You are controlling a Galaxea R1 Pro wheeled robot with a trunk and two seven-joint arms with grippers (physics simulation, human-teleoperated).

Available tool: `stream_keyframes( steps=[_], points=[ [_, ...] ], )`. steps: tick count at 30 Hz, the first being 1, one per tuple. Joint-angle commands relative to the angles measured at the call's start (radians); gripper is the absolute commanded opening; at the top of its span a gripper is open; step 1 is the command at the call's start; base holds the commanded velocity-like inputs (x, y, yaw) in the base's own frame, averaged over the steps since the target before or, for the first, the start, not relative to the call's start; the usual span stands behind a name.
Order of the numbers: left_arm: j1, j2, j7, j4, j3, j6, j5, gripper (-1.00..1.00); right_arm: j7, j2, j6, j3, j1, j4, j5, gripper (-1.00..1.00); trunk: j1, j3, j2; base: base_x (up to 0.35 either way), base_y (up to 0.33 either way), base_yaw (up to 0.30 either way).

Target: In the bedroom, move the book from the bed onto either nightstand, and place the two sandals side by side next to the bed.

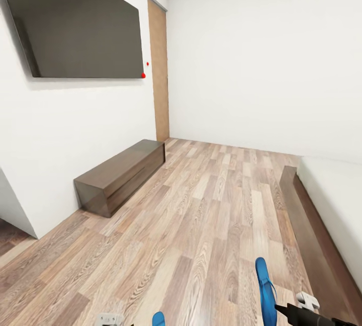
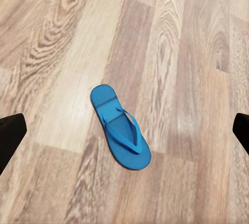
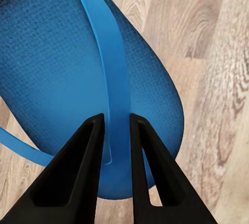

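Note:
My right gripper [image 3: 116, 125] is shut on the thong strap of one bright blue sandal [image 3: 62, 63], whose sole fills the space in front of the fingers. In the head view this sandal [image 1: 265, 286] is low over the wood floor beside the bed's dark frame [image 1: 306, 225], with the right gripper [image 1: 282, 309] at its near end. The other sandal [image 2: 120, 128] lies flat on the floor below my left gripper [image 2: 124, 130], which is open wide and well above it; its tip [image 1: 158, 318] shows at the head view's lower edge. The book and the nightstand are out of view.
A long low dark-wood bench [image 1: 120, 175] stands against the left wall under a wall-mounted dark screen [image 1: 80, 24]. A tan door [image 1: 159, 69] is at the far corner. The off-white mattress [image 1: 337, 200] fills the right side. Open plank floor lies between the bench and the bed.

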Motion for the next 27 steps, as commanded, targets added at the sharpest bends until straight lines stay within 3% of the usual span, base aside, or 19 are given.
stream_keyframes(
  steps=[1,8,10,12,14,18,21,23,25,27],
  points=[
    [0.000,-0.001,-0.007,-0.001,0.004,0.007,-0.002,1.00,0.001,-0.001,0.010,0.004,0.000,-0.001,-0.010,-1.00,0.000,-0.001,0.000,0.000,0.000,0.005],
    [0.000,0.001,-0.030,-0.018,0.007,0.013,0.002,1.00,0.001,0.000,0.010,0.004,0.000,-0.002,-0.012,-1.00,0.000,-0.001,0.000,0.000,0.000,0.000],
    [0.000,-0.001,-0.058,-0.051,0.007,0.015,0.010,1.00,0.001,0.000,0.010,0.004,0.000,-0.002,-0.013,-1.00,0.000,-0.001,0.000,0.000,0.000,0.000],
    [0.000,-0.018,-0.073,-0.126,0.006,0.036,0.020,1.00,0.002,0.000,0.010,0.003,0.000,-0.002,-0.014,-1.00,0.000,-0.001,0.000,0.000,0.000,0.000],
    [0.000,-0.039,-0.078,-0.233,0.006,0.128,0.023,1.00,0.002,0.000,0.011,0.004,0.000,-0.002,-0.014,-1.00,0.000,-0.001,0.000,0.000,0.000,0.000],
    [-0.020,-0.067,-0.077,-0.508,0.006,0.446,0.022,1.00,0.002,-0.001,0.011,0.004,0.000,-0.002,-0.014,-1.00,0.000,-0.001,0.000,0.000,0.000,0.000],
    [-0.067,-0.089,-0.073,-0.619,0.005,0.601,0.021,1.00,0.002,-0.001,0.011,0.004,0.000,-0.002,-0.013,-1.00,0.000,-0.001,0.000,0.000,0.000,0.000],
    [-0.117,-0.114,-0.055,-0.649,0.002,0.677,0.017,1.00,0.002,-0.001,0.010,0.004,0.000,-0.002,-0.013,-1.00,0.000,-0.001,0.000,0.000,0.000,0.000],
    [-0.149,-0.131,-0.012,-0.647,-0.008,0.706,0.016,1.00,0.002,-0.001,0.010,0.004,0.000,-0.002,-0.013,-1.00,0.000,-0.001,0.000,0.000,0.000,0.000],
    [-0.178,-0.152,0.114,-0.600,-0.048,0.724,0.017,1.00,0.002,-0.001,0.010,0.004,0.000,-0.001,-0.012,-1.00,0.000,-0.001,0.000,0.000,0.000,0.000]
  ],
)
